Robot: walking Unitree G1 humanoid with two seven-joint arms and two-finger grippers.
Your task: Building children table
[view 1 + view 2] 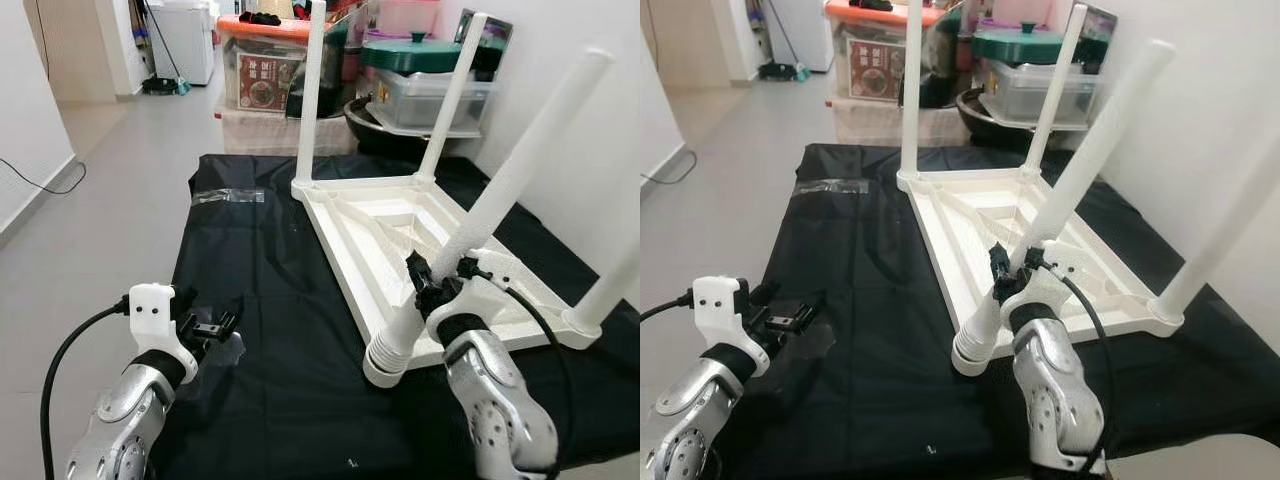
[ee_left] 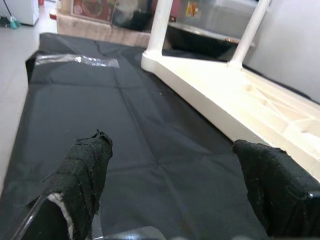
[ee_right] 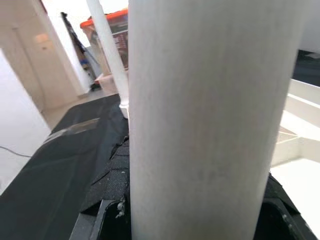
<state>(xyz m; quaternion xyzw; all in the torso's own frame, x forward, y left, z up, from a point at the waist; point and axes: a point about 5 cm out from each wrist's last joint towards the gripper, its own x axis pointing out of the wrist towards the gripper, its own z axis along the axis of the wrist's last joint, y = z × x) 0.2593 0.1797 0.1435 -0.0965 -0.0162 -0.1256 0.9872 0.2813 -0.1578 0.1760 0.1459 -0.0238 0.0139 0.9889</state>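
While lying upside down on the black plastic sheet (image 1: 260, 330) spread over a table, white plastic children's table top (image 1: 400, 235) shown with ribbed underside up, near the wall on the robot's right. Two white round legs (image 1: 312, 95) standing upright in the far corner sockets, a third (image 1: 612, 280) rising from the near right corner. Fourth white leg (image 1: 520, 165) leaning at a slant, ridged lower end (image 1: 385, 358) resting at the near left corner of the top, whether seated in its socket cannot be told.

Right gripper (image 1: 440, 275) low on that slanted leg, black fingers (image 1: 418, 272) closed around it from both sides, silver forearm below; in the right wrist view the white leg (image 3: 210, 115) pressed between the dark pads.

Left gripper (image 1: 215, 325) out over the bare sheet, well apart from the table top, black wrapped fingers (image 2: 82, 175) spread wide and holding nothing; in the left wrist view just dark sheet between them, with the pale edge of the top (image 2: 210, 100) beyond.

Strip of clear tape (image 1: 228, 196) stuck on the far left part of the sheet. Beyond the sheet, stacked clear storage boxes with an orange lid (image 1: 262, 28), a green lidded pot (image 1: 410, 52) and a grey tiled floor (image 1: 100, 200) running off to the left
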